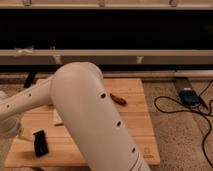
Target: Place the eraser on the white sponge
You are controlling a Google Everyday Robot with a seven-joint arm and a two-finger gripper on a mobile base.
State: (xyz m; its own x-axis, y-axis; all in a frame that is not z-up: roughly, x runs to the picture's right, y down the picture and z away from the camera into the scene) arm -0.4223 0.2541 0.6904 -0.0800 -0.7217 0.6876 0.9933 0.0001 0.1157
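Wooden table (137, 122), one: right half bare, its front and right edges in plain sight above speckled floor. Eraser (40, 142), one: flat near the front-left corner, close to the front edge, free on all sides. White sponge (57, 118), one: behind the eraser, apart from it, partly hidden by the white arm (87, 120). Gripper (14, 130), one: low at the table's left edge, left of the eraser; whether it grips anything I cannot tell. Reddish-brown tool (118, 99), one: toward the back right of the table, right of the arm. Blue box (189, 96) with cables: on the floor, right.
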